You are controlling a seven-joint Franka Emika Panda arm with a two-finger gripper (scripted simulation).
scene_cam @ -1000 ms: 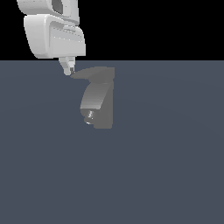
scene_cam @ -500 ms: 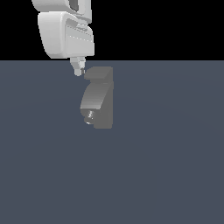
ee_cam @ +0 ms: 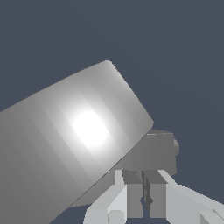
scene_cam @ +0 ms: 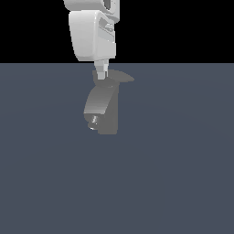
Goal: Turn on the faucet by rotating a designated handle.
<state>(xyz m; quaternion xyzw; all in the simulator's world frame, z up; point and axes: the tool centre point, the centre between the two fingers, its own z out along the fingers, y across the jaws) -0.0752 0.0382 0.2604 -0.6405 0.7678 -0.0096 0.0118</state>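
Observation:
The faucet (scene_cam: 109, 116) stands on the dark floor, its lighter spout (scene_cam: 98, 101) curving down to a shiny nozzle (scene_cam: 93, 122). The handle (scene_cam: 122, 77) is a flat grey blade at the faucet's top, pointing toward the exterior view's right. My gripper (scene_cam: 101, 76) hangs straight down with its fingers together, its tips touching the faucet's top at the handle's inner end. In the wrist view the handle covers much of the left side as a bright surface, a darker faucet part (ee_cam: 157, 153) lies behind it, and the gripper (ee_cam: 144, 203) shows a very narrow gap with nothing in it.
The grey-blue floor (scene_cam: 183, 173) spreads flat around the faucet. The white arm (scene_cam: 91, 32) rises above the faucet into the black background.
My gripper has moved toward the exterior view's right along the faucet's top. The handle has swung with it and now points toward the right.

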